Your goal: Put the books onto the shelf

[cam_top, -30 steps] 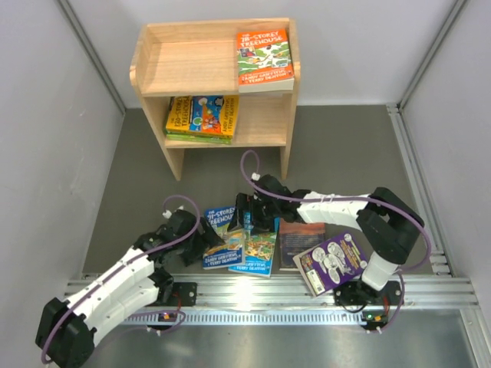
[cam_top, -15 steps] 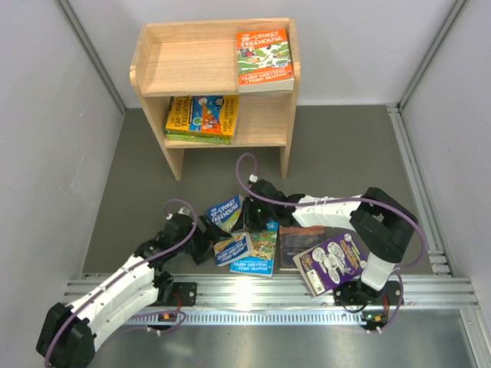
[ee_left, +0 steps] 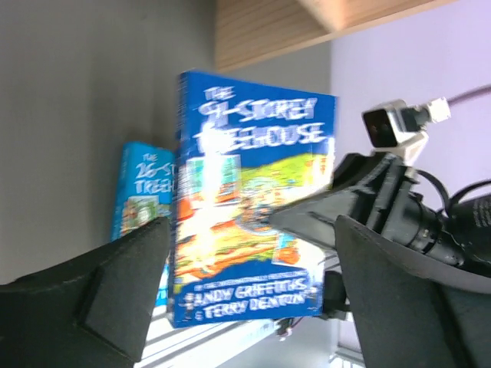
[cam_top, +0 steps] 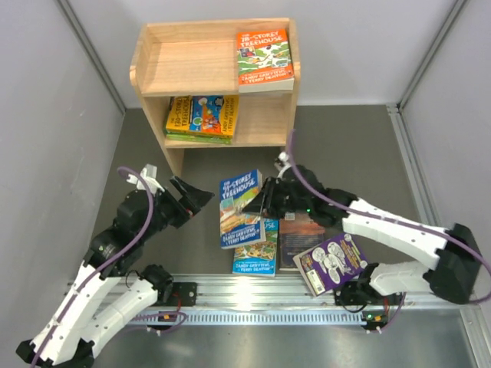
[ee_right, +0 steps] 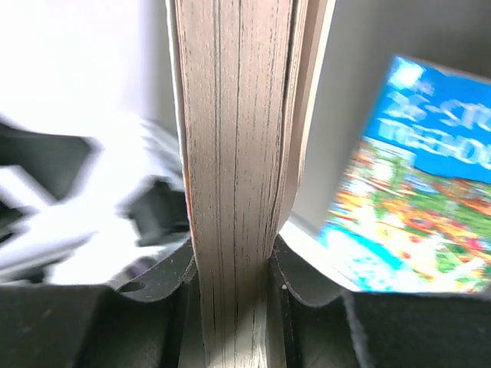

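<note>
Your right fingers (ee_right: 307,291) just hoisted the blue book (cam_top: 239,205) off the desk (cam_top: 345,153), pinching its edge; left fingers (ee_left: 399,295) pulled back, spread wide. Next up is the shelf (cam_top: 192,65), I reckon.

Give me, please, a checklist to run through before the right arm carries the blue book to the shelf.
1. Right jaws shut on the blue book: ok, its page edge is pinched between them in the right wrist view.
2. Left jaws clear of it: ok, open, beside the book, not touching.
3. Blue book lifted clear of the 26-Storey book: cannot tell.
4. Room on top of the shelf: ok, only one book, at the right end.
5. Room on the lower tier: ok, the stack sits at the left.
</note>
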### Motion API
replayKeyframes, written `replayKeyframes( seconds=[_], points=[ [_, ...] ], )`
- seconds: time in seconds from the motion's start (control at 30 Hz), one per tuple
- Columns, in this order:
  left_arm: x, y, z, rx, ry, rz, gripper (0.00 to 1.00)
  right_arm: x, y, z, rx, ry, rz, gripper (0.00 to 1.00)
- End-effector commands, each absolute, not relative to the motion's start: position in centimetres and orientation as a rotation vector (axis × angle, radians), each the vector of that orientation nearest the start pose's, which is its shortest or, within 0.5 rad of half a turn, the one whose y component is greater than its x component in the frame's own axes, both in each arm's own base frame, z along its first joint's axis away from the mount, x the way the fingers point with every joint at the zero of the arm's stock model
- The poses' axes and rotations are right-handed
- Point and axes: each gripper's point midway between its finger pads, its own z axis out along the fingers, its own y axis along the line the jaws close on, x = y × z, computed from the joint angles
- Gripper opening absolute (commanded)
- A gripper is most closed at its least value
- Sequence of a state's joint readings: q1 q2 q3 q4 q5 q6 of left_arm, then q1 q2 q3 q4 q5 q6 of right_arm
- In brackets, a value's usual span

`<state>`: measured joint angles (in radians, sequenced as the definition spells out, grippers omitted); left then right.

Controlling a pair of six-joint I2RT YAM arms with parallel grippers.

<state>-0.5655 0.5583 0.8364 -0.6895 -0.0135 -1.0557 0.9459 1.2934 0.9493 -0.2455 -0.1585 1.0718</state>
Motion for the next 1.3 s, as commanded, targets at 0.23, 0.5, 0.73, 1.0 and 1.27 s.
replayKeyframes(
  seconds=[0.23, 0.5, 0.73, 1.0, 1.27],
  points=[
    [20.3, -19.5, 35.2, -0.352, 2.007, -1.157, 0.84, 18.1, 31.9, 43.2, 0.252, 1.749, 1.823, 0.00],
    [20.1, -23.9, 39.9, -0.206, 1.911, -1.481, 0.55, 17.8, 31.1, 46.4, 0.240, 1.608, 1.897, 0.00],
    [19.1, -24.4, 43.1, -0.132, 1.851, -1.563, 0.02, 18.1, 30.6, 47.4, 0.238, 1.571, 1.888, 0.00],
    [18.9, -25.5, 51.1, 0.110, 1.701, -1.575, 0.00, 16.7, 30.8, 49.4, 0.089, 1.580, 1.861, 0.89],
    [23.6, -27.3, 61.6, 0.252, 1.499, -1.613, 0.00, 14.8, 27.6, 46.1, 0.085, 1.650, 1.755, 0.98]
  ],
)
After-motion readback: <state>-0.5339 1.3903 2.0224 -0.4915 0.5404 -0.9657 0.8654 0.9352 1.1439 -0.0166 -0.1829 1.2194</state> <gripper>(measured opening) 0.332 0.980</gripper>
